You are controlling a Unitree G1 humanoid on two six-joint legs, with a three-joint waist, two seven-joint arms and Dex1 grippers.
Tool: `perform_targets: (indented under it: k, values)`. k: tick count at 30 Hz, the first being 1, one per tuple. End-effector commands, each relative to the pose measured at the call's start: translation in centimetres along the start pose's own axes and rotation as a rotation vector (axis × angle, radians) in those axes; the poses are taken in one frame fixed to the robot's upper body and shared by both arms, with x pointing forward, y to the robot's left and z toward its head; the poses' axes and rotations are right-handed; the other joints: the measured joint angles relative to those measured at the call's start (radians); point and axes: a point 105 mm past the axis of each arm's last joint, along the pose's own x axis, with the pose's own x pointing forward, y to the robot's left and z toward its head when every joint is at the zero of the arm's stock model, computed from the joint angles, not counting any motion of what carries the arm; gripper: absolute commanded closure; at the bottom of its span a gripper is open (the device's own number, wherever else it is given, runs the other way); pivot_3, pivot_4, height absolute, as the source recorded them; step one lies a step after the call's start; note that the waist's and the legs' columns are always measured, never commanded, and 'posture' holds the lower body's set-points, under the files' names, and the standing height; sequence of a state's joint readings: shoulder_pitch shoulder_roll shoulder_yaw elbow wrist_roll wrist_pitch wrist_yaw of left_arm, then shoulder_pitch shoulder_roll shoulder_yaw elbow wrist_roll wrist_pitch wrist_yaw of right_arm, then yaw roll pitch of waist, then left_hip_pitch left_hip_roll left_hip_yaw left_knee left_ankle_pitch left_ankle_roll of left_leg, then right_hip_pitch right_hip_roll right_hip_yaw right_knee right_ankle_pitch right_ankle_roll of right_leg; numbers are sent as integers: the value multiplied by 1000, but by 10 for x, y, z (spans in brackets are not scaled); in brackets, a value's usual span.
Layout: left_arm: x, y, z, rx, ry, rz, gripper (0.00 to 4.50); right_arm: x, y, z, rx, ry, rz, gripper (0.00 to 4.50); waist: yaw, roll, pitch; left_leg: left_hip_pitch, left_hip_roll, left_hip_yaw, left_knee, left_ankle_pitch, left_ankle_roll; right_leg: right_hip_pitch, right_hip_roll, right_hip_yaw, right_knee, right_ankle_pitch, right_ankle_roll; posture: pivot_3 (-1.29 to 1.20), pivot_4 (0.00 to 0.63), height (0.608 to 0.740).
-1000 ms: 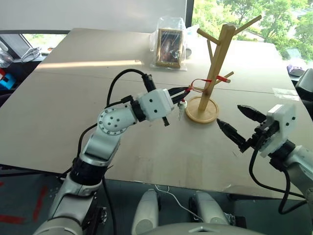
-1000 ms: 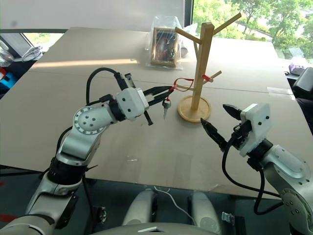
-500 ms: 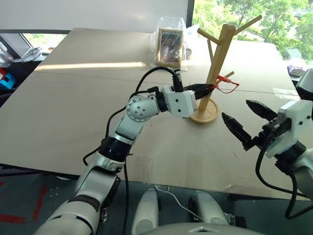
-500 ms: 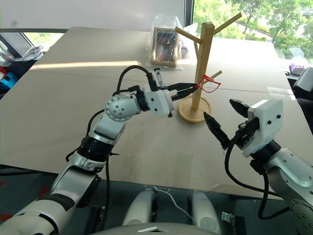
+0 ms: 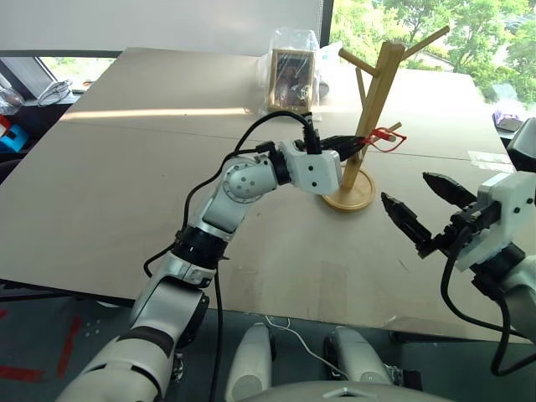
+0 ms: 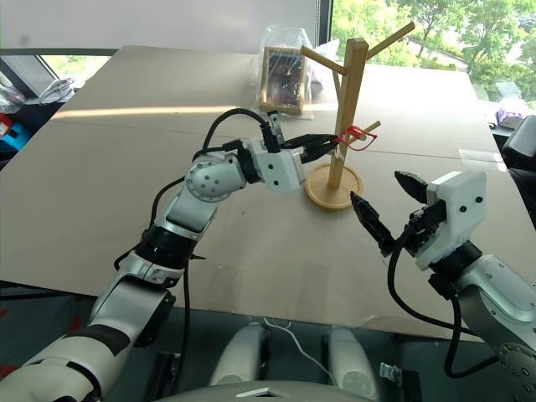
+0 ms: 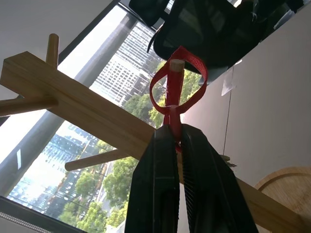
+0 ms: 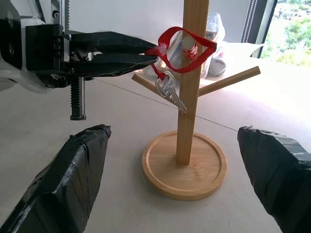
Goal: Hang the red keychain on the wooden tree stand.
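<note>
The left gripper (image 7: 176, 141), pinching the red keychain (image 8: 181, 46), is now threading its loop over a peg of the wooden tree stand (image 5: 369, 117) just right of the table's middle, so release seems close, while the right gripper (image 5: 425, 216) is waiting open.

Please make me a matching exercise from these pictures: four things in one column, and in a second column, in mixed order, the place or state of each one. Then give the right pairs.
Things:
1. red keychain
2. left gripper
3. right gripper
4. picture frame

Places or states:
A. open, holding nothing, to the right of the wooden tree stand
B. in clear plastic wrap, on the table behind the stand
C. shut on the strap
D. loop around a peg tip, silver key hanging below

Pairs: 1-D, 2-C, 3-A, 4-B
</note>
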State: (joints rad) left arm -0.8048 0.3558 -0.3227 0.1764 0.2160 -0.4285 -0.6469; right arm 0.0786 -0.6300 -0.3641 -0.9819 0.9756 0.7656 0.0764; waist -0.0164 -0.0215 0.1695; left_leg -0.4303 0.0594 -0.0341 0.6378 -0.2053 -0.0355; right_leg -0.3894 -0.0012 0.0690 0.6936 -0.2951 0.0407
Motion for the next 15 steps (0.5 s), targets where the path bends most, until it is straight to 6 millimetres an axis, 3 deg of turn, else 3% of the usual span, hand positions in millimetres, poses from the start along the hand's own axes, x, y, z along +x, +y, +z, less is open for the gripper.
perform_targets:
  k: [1, 7, 8, 10, 15]
  values:
    - [-1, 9, 0, 38, 19, 30, 4458, -2, 1, 9, -16, -40, -1, 0, 0, 0, 0, 0, 0, 0, 0, 0, 0, 0, 0, 0, 0, 0, 0, 0, 150, 740]
    - [-4, 11, -5, 25, 49, 39, 4458, 0, 1, 5, -14, -22, 5, 0, 0, 0, 0, 0, 0, 0, 0, 0, 0, 0, 0, 0, 0, 0, 0, 0, 150, 740]
    - [-5, 11, -4, 18, 45, 34, 3742, 0, 1, 4, -14, -21, 8, 0, 0, 0, 0, 0, 0, 0, 0, 0, 0, 0, 0, 0, 0, 0, 0, 0, 150, 740]
    - [-6, 10, -3, 2, 40, 32, 3181, 2, 1, 4, -14, -18, 14, 0, 0, 0, 0, 0, 0, 0, 0, 0, 0, 0, 0, 0, 0, 0, 0, 0, 150, 740]
    - [-14, 12, -5, -124, 55, 34, 880, 2, -6, -13, -33, 60, 32, 0, 0, 0, 0, 0, 0, 0, 0, 0, 0, 0, 0, 0, 0, 0, 0, 0, 150, 740]
